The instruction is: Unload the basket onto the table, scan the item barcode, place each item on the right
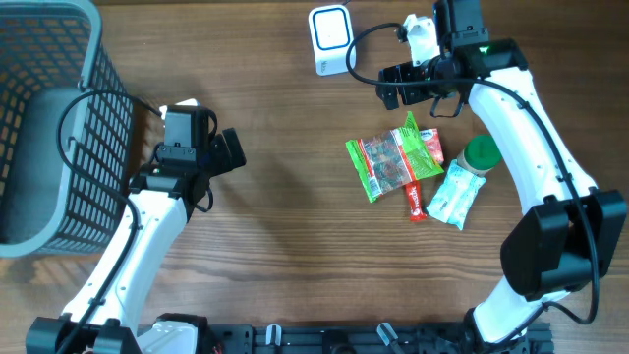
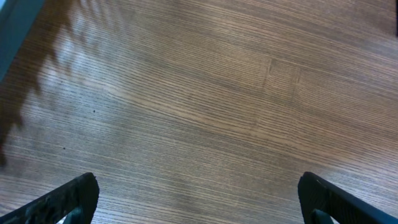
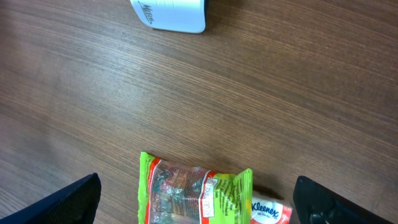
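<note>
A white barcode scanner (image 1: 330, 39) stands at the table's far edge; its base shows at the top of the right wrist view (image 3: 169, 14). A green snack bag (image 1: 393, 163) lies right of centre beside a red Kleenex pack (image 1: 418, 203), a white-blue pouch (image 1: 454, 195) and a green-capped bottle (image 1: 481, 154). My right gripper (image 1: 390, 87) hovers open between the scanner and the items, holding nothing; the green snack bag (image 3: 193, 193) and Kleenex pack (image 3: 271, 212) lie below its spread jaws (image 3: 196, 183). My left gripper (image 1: 228, 151) is open over bare wood (image 2: 199, 183).
A grey-blue mesh basket (image 1: 59, 118) fills the left side, close to the left arm. The right arm's black cable (image 1: 369, 39) runs toward the right wrist. Bare wooden tabletop (image 1: 295, 216) lies between the two arms.
</note>
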`<action>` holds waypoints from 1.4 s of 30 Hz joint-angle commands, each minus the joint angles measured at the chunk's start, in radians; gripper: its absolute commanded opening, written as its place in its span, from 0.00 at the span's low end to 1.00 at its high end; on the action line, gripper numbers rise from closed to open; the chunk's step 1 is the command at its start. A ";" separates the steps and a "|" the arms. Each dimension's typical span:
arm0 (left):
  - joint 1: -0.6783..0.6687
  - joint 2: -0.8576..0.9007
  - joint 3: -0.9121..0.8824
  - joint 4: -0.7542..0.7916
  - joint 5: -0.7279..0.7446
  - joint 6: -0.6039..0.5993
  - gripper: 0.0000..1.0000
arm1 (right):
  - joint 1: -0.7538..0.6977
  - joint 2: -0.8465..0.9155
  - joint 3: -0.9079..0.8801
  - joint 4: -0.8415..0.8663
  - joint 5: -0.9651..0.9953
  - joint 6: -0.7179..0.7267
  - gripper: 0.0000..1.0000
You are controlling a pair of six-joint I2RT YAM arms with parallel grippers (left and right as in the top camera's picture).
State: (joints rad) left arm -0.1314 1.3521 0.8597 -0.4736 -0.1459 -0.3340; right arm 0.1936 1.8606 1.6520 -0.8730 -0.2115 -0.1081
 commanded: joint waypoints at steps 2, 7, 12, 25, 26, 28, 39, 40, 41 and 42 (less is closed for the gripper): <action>0.005 0.006 0.007 0.002 -0.016 0.016 1.00 | 0.002 -0.004 0.008 0.005 0.009 0.010 1.00; 0.005 0.006 0.008 0.002 -0.016 0.016 1.00 | 0.002 -0.002 0.008 0.005 0.009 0.010 1.00; 0.005 0.006 0.007 0.002 -0.016 0.016 1.00 | 0.002 -0.042 0.008 0.005 0.008 0.006 1.00; 0.005 0.006 0.007 0.002 -0.016 0.016 1.00 | 0.001 -0.690 0.008 0.008 0.039 -0.070 1.00; 0.005 0.006 0.007 0.002 -0.016 0.016 1.00 | 0.001 -0.749 0.008 0.004 0.039 -0.076 1.00; 0.005 0.006 0.008 0.002 -0.016 0.016 1.00 | 0.002 -0.844 0.006 -0.008 0.039 -0.076 1.00; 0.005 0.006 0.007 0.002 -0.016 0.016 1.00 | -0.061 -1.334 -0.340 0.053 0.038 -0.149 1.00; 0.005 0.006 0.007 0.002 -0.016 0.016 1.00 | -0.072 -1.394 -0.410 0.095 0.034 -0.146 1.00; 0.005 0.006 0.007 0.002 -0.016 0.016 1.00 | -0.080 -1.442 -0.474 0.140 0.031 -0.146 1.00; 0.005 0.006 0.007 0.002 -0.016 0.016 1.00 | -0.086 -1.490 -0.539 0.193 0.031 -0.145 1.00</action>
State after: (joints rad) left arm -0.1314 1.3521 0.8597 -0.4740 -0.1463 -0.3336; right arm 0.1326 0.4988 1.2758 -0.7650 -0.1864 -0.2413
